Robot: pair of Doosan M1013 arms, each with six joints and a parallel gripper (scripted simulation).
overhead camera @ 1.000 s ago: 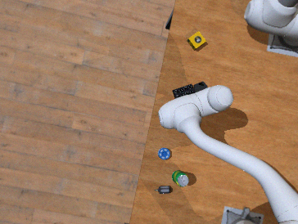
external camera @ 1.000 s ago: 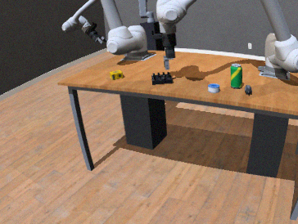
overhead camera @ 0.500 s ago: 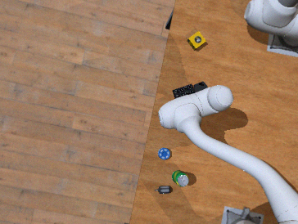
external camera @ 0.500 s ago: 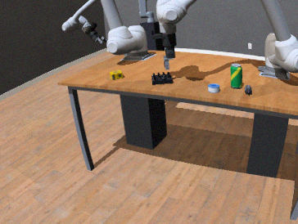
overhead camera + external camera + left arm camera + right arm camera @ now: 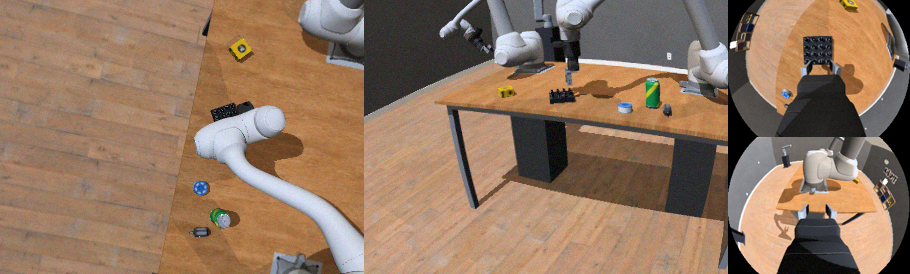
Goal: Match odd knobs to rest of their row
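The black knob box (image 5: 222, 112) (image 5: 562, 98) (image 5: 818, 51) lies on the table with rows of black knobs on top. In the left wrist view it is nearly square to the picture. The knobs' pointing directions and the marks are too small to read. My left gripper (image 5: 569, 78) (image 5: 821, 63) is open and empty. It points down above the box, its fingertips showing at the box's lower edge in the left wrist view. The left arm covers part of the box in the top view. My right gripper (image 5: 817, 207) is open and empty, raised away from the box.
A yellow block (image 5: 240, 49) (image 5: 506, 92) (image 5: 849, 3) stands to one side of the box. On the other side are a blue-topped round tin (image 5: 201, 188) (image 5: 625, 108) (image 5: 786, 93), a green can (image 5: 220, 218) (image 5: 652, 94) and a small dark object (image 5: 201, 232) (image 5: 667, 109).
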